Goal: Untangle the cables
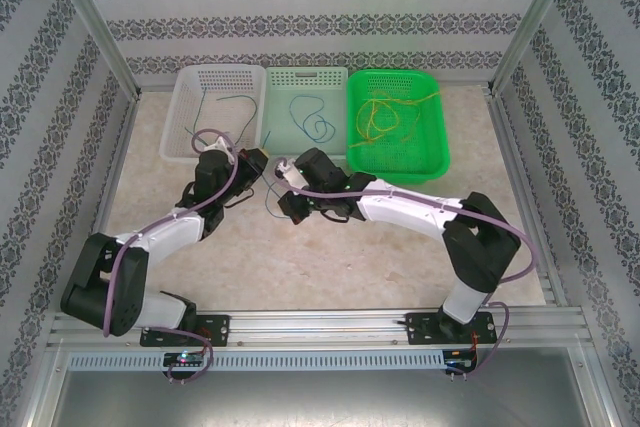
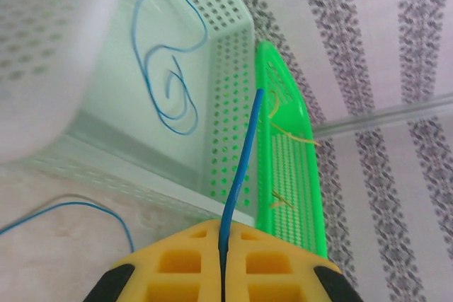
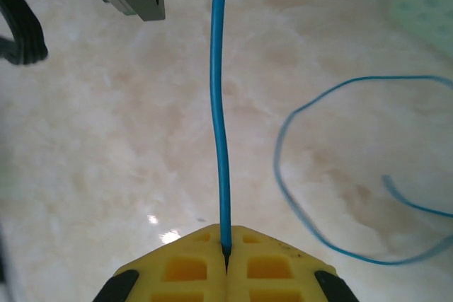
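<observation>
Top external view: yellow cables (image 1: 385, 117) lie bunched in the green basket (image 1: 435, 142) at 1 o'clock on the surface (image 1: 330, 257).

Left tool (image 2: 222, 245) is pinched shut on the blue cable (image 2: 244, 153). Right tool (image 3: 226, 249) is clamped on the same cable. The run between them is short and straight. The slack loops on the surface at 9 o'clock of the right tool.

Assessment: the cable is light and limp with a smooth jacket, curls on release, and is likely to slide through the pads under pull. Take hold on a straight run near a free end, clear of any crossing.
</observation>
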`<state>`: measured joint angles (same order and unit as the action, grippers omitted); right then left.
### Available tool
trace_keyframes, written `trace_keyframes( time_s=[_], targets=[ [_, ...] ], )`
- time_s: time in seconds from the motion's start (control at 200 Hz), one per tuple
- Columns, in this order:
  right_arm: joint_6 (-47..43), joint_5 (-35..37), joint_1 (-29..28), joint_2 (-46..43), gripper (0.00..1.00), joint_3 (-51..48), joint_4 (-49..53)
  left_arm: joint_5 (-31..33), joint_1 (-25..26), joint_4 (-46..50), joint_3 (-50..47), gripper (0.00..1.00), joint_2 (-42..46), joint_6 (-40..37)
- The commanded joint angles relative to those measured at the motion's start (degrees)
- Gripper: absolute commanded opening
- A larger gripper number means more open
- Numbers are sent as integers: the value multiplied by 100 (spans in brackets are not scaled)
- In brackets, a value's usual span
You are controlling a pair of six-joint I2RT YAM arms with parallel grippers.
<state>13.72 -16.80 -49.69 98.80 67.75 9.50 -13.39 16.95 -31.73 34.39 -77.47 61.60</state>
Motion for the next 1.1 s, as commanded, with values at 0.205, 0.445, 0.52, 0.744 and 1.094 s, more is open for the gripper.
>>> trace_keyframes(
  time_s=[0.205, 0.445, 0.52, 0.744, 1.094],
  targets=[
    [1163, -1658, -311, 596, 2, 335, 56, 1717, 52, 204, -24, 0, 1265, -639],
    [1065, -1670, -353, 616, 1, 639, 233, 1707, 60, 452, -95, 2, 1432, -748],
    [863, -1513, -245, 511, 1, 715, 486, 1767, 63, 686, -16, 37, 1529, -886],
    [181, -1056, 684, 221, 0, 1234, 1398, 1903, 62, 1503, 295, 99, 2002, -1720],
    [-496, -1072, 1542, 794, 0, 3069, 2102, 2191, 54, 1974, 11, 100, 2491, -1772]
  ],
)
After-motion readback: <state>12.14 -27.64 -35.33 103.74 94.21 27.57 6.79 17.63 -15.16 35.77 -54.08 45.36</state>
